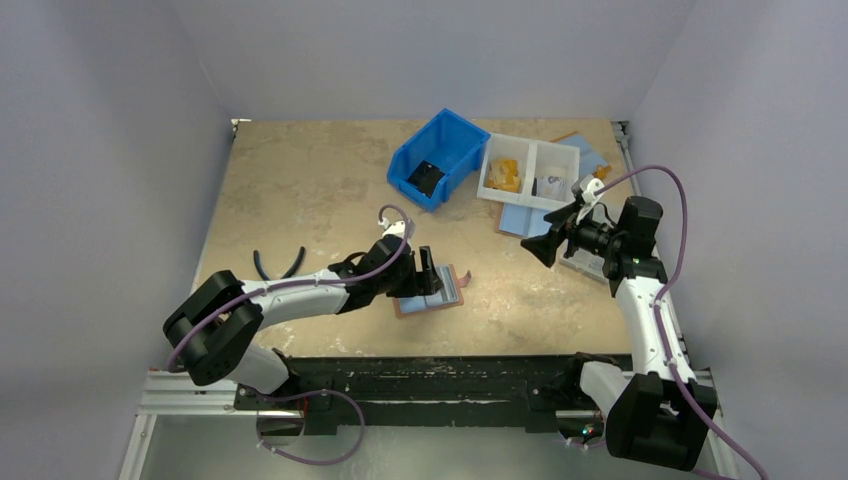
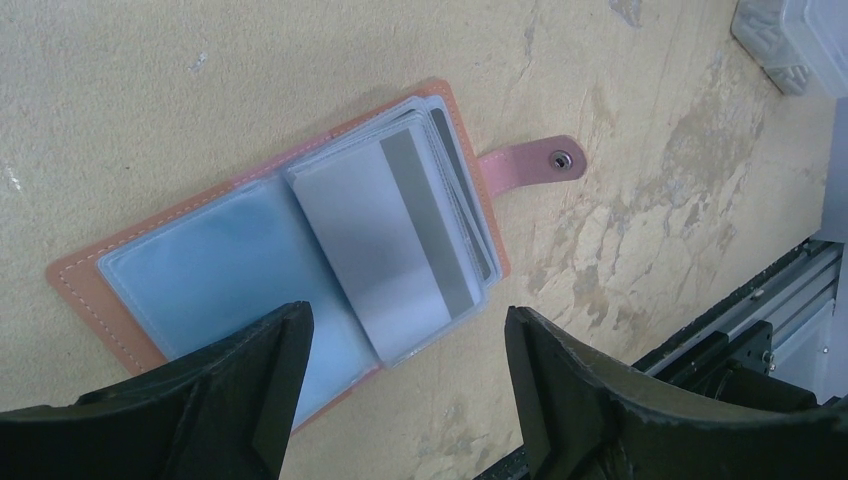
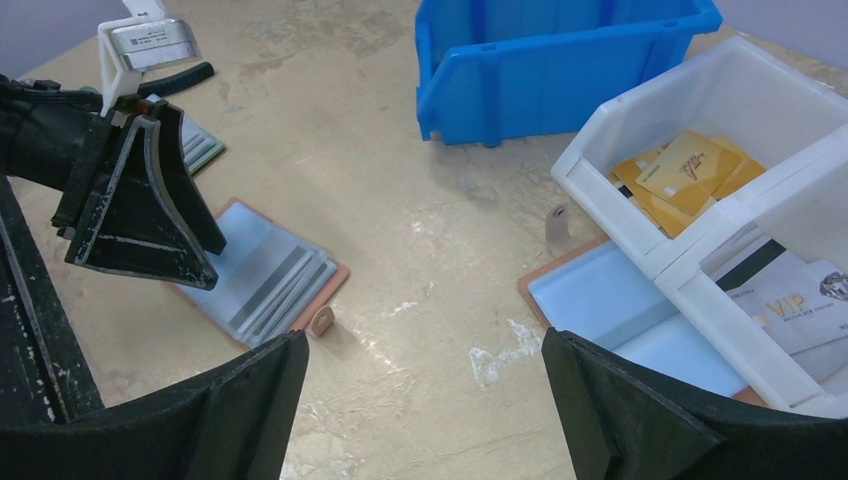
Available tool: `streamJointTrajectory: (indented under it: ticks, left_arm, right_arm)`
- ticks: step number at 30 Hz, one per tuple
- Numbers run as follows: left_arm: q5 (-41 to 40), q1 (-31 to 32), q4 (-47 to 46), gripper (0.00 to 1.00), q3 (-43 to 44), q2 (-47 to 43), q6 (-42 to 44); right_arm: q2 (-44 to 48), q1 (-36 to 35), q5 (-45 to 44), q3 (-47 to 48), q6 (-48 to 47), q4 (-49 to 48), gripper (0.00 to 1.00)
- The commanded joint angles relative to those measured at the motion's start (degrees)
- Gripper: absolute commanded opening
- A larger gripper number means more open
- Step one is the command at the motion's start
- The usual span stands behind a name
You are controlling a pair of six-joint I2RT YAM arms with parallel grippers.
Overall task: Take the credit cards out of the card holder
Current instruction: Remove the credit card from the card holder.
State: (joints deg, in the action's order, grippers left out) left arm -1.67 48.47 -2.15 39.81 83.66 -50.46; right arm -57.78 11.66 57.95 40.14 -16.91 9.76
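Holder (image 2: 150,300) lies open flat on the table (image 1: 300,190), lining up. Its tab (image 2: 540,160) sticks out past its right edge. Clear sleeves are stacked on the holder's right half. The top card (image 2: 400,240) is grey with 1 darker stripe, its end nearest the claw.

Step in hand, my read: nip the top card and draw it out.
- Close on the card's near end only, not on the sleeve around it.
- Pull along the sleeve's length, low and slow. The holder is loose and will likely drag.
- The spare claw could pin the holder's left half.

Left claw (image 2: 405,330): right above the holder, jaws apart at about card width, straddling the card's near end. Nothing is gripped. Whether a tip brushes the sleeve is unclear, as the fingers hide the contact.

Right claw (image 1: 540,248): well right of the holder, raised, jaws at full spread, empty.
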Motion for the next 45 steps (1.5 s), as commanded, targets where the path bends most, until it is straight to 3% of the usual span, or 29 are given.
streamJointTrajectory:
  ticks: [1,13,24,27,31,37,45]
  left_arm:
    - [-2.01,0.24,-2.32,0.74,-0.62,-1.94,0.36]
    - [-2.09,0.37,-2.59,0.73,-1.2,-3.5,-0.65]
    - [-6.14,0.89,-1.69,0.76,-1.54,-6.62,-1.44]
    - [-6.29,0.85,-3.85,0.81,-3.37,-8.77,-2.33]
    - [-4.93,0.58,-8.1,0.96,-6.46,-10.36,-5.45]
    - [-2.61,0.11,-11.39,0.91,-7.96,-10.46,-6.72]
    - [-2.22,0.59,-5.45,0.82,-2.31,-4.45,-6.39]
  right_arm:
    - [0.9,0.2,-0.7,-0.12,0.64,-1.75,0.99]
    - [1.05,0.2,-1.92,-0.39,2.25,-2.55,0.99]
    - [1.0,0.2,-8.44,-0.35,7.22,-5.26,0.99]
    - [0.96,0.2,-8.03,0.06,6.35,-4.14,0.99]
    - [0.06,0.16,-7.23,1.17,5.13,-1.78,0.99]
    - [-1.92,0.12,-4.75,3.28,1.43,2.92,0.99]
    - [-7.76,-2.24,-3.07,7.36,-5.99,12.51,0.99]
